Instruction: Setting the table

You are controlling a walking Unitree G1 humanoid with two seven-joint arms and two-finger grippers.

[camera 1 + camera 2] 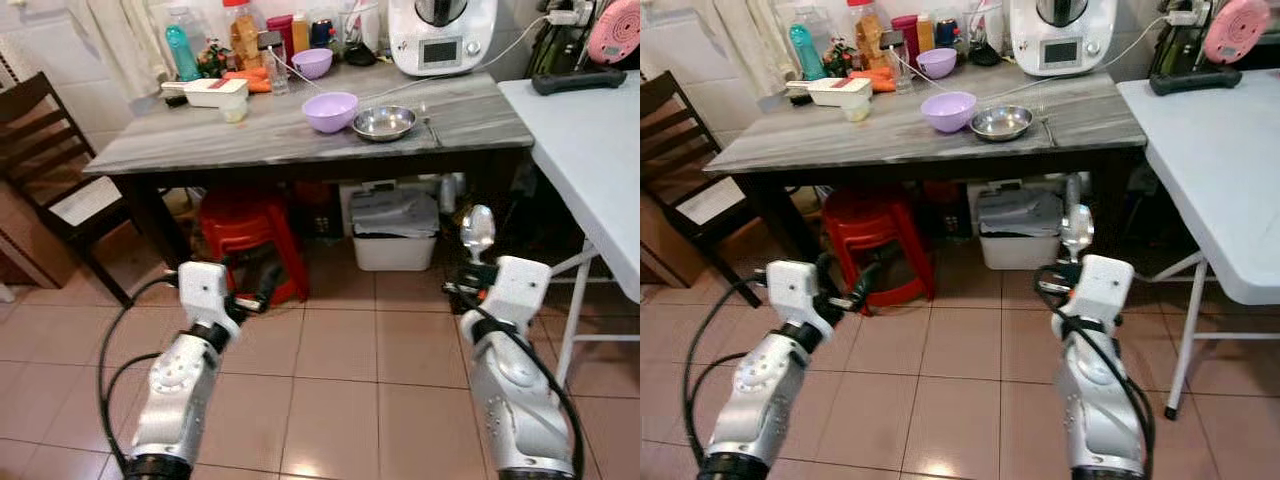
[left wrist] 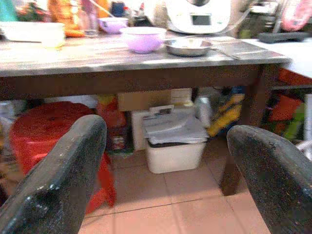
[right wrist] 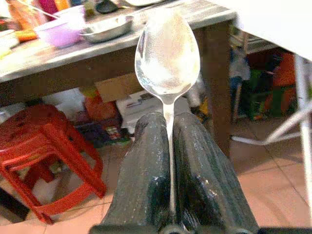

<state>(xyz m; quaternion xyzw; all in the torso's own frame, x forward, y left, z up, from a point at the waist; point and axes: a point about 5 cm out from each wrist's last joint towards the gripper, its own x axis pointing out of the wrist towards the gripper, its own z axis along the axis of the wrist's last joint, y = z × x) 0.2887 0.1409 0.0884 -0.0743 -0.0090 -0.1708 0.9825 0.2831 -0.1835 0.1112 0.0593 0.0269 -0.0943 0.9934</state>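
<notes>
**Carrying a spoon toward the bench**

Holding the spoon (image 3: 167, 53) upright, the right end effector (image 3: 170, 146) has its two black fingers clenched flat on the thin handle, bowl end sticking out well past the tips. It hangs above the tiled floor, well short of the bench (image 1: 300, 135), where a purple bowl (image 1: 330, 110) and a steel dish (image 1: 384, 122) stand just beside each other.

The spoon looks like polished metal: light, stiff, not fragile, but slick. With a narrow handle pinched between smooth pads, it could likely pivot or slide if jolted, so a grip low on the handle, as here, seems sensible; taking it by the rounded bowl would probably be less secure. Laying it down will call for a low, gentle release, since it may skate on the smooth bench top.

The left end effector (image 2: 165, 165) is released, fingers spread wide, grasping nothing, and points toward a red stool (image 1: 248, 235) under the bench.
</notes>
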